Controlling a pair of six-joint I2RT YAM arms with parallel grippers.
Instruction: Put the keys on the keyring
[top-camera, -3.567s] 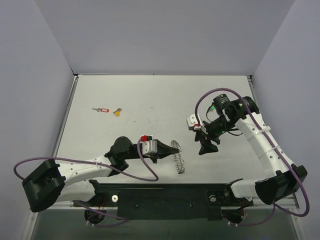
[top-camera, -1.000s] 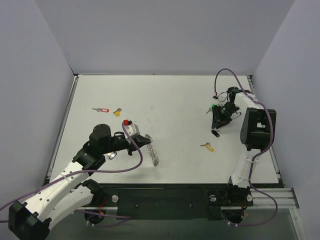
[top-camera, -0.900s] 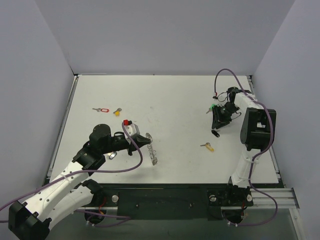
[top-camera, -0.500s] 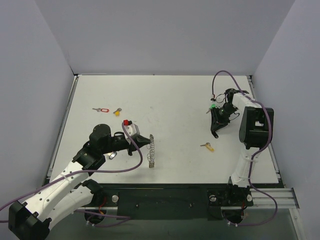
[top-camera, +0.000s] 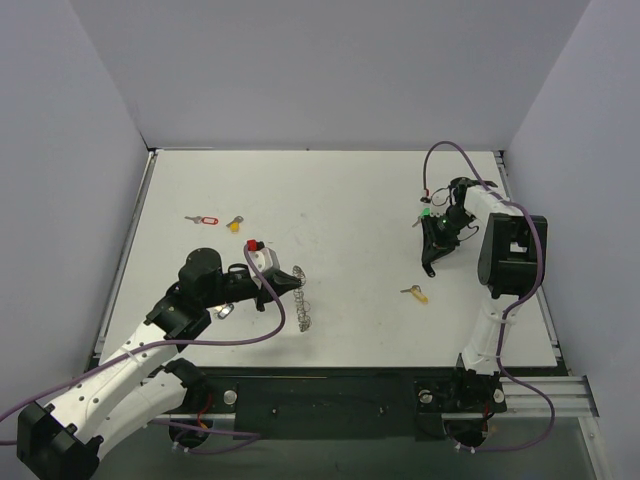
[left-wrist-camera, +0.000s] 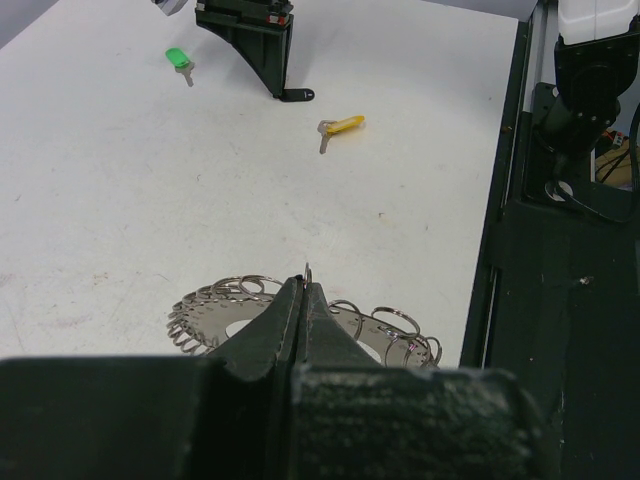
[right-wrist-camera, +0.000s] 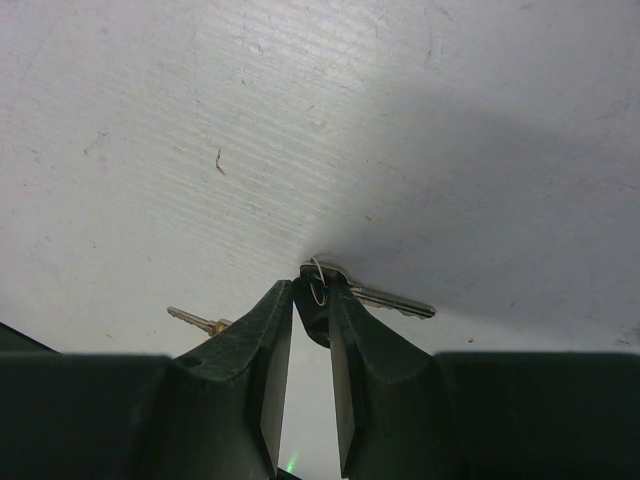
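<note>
My left gripper (left-wrist-camera: 303, 285) is pinched shut on a thin wire of the large silvery ring of scalloped wire loops (left-wrist-camera: 215, 303). The ring is half hidden behind it in the wrist view and shows from above as a short edge-on spiral, left of centre on the white table (top-camera: 340, 200). My right gripper (right-wrist-camera: 311, 290) straddles the dark head of a black-headed metal key (right-wrist-camera: 388, 298) near the table's right edge, jaws a sliver apart; I cannot tell whether they clamp it.

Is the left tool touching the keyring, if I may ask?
Touching. The left wrist view shows the left tool pinching the wire of the keyring at its shut tip.
</note>
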